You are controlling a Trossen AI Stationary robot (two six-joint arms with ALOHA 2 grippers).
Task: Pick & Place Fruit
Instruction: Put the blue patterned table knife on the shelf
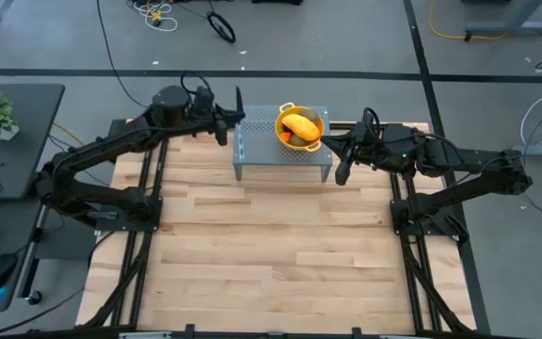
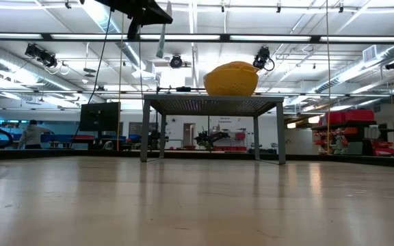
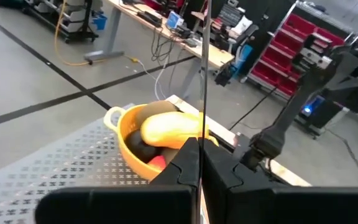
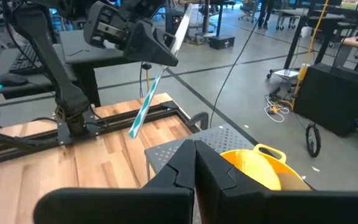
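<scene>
While the yellow perforated colander with handles (image 1: 301,126) sits on the grey perforated metal stand (image 1: 262,151) at the middle of the table's far edge, it holds the fruit — a large yellow-orange oblong (image 1: 300,124) on top, a dark blackish ball (image 3: 143,147) and a small orange-red piece (image 3: 158,162) beneath; the left gripper (image 1: 236,122), just off the stand's left end, is clamped on a slim silver-and-blue knife (image 4: 157,78); the right gripper (image 1: 342,168), fingers pressed together on nothing, hangs beside the stand's right end — close to the colander.
</scene>
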